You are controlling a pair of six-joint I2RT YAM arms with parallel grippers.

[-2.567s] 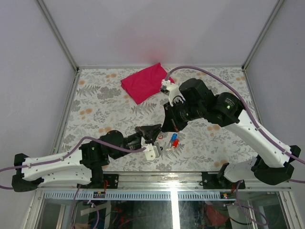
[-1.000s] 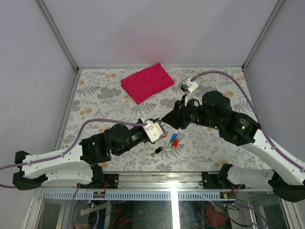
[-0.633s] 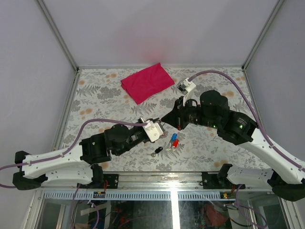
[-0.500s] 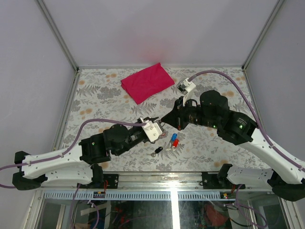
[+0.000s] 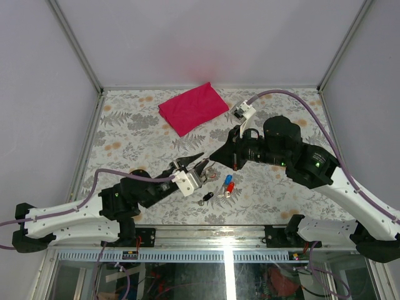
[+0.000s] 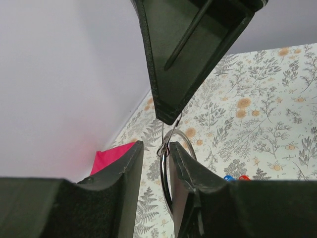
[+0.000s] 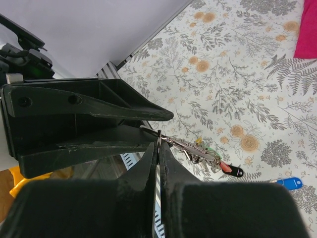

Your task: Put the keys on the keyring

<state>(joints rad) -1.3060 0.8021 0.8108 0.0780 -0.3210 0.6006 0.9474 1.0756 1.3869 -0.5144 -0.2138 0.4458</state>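
Pinching the thin wire of the keyring edge-on, the R gripper has its fingers pressed together w/ only the ring btwn them. Directly opposite, almost tip to tip, the L gripper stands w/ jaws slightly apart. The ring's loop passes through the gap; whether either pad touches it cannot be told. From the pinch the bunch trails down and away, a black-headed key on the table below. Just beyond it, on the floral table, lie the red key and blue key, side by side and apart from the ring, neither threaded yet. Risk, as judged: w/ one narrow grip carrying the load, the bunch's weight could twist the ring in the pads or pull it free. It would then drop onto the loose keys and scatter them. Fingertips this close could also knock, jarring the hold. The magenta cloth sits well away, no factor.
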